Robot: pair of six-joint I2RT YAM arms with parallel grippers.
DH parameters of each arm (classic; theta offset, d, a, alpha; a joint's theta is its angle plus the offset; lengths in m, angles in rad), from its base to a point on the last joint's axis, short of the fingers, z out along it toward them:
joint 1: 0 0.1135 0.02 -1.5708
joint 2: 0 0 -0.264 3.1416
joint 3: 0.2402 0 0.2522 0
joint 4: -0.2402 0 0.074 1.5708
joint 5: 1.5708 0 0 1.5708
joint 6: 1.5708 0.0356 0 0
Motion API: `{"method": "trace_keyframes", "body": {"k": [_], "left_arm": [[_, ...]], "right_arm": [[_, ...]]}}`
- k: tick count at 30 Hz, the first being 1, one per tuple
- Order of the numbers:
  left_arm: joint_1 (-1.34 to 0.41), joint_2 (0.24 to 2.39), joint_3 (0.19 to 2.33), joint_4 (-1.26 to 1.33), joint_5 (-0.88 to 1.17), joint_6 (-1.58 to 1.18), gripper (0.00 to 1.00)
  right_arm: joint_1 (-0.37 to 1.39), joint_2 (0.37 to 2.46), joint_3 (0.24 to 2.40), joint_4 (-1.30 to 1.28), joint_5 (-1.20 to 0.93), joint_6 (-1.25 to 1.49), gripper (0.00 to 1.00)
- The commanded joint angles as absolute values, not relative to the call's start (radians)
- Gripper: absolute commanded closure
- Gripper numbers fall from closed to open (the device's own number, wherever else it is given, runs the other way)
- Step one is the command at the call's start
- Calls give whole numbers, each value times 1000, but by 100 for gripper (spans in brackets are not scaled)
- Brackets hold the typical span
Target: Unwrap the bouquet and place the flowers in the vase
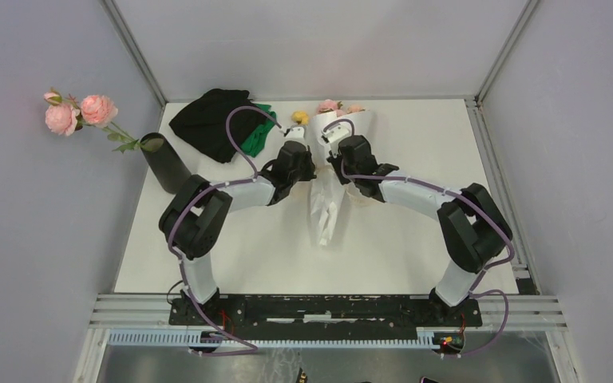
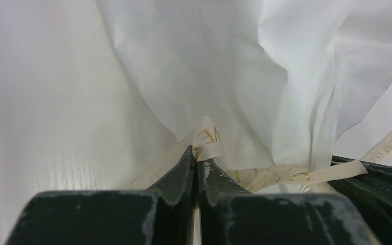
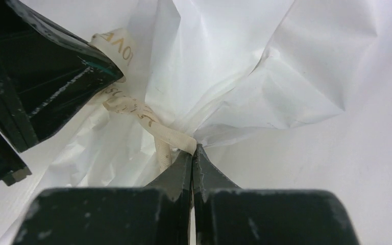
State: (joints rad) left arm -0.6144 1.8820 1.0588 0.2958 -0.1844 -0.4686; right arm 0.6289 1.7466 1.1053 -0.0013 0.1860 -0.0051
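Bouquet (image 1: pixel 325 211) ribbon (image 2: pixel 207 137) in clenched left pincer (image 2: pixel 198 161) and clenched right pincer (image 3: pixel 192 150); cloth heap (image 1: pixel 207 124), vase (image 1: pixel 166 167) leftward.

Cloth heap (image 1: pixel 211 124) and rose stem (image 1: pixel 76 112) by a white counter (image 1: pixel 383 255).
The black-and-green cloth heap lies crumpled at the counter's far left; the rose stem, two pink blooms and a bud, leans beyond its left edge.

Both arms bend in toward frame center, elbows out wide at the lower sides. Left gripper (image 2: pixel 198 159) is pinched tight on the ribbon (image 2: pixel 209 137). Right gripper (image 3: pixel 193 151) is clamped closed too, tips touching ribbon.
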Motion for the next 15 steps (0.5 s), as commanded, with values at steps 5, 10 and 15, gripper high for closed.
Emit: {"method": "trace_keyframes", "body": {"k": [5,10,15], "left_arm": [[-614,1721,1035,299,-232,-472,92],[-614,1631,1005,264,-285,-460,92],[-598,1605,975,225,-324,-469,92]], "right_arm": [[621,1689,1091,23,230,-1,100],[618,1716,1059,44,240,-1,100],[584,1698,1006,66,219,66,100]]}}
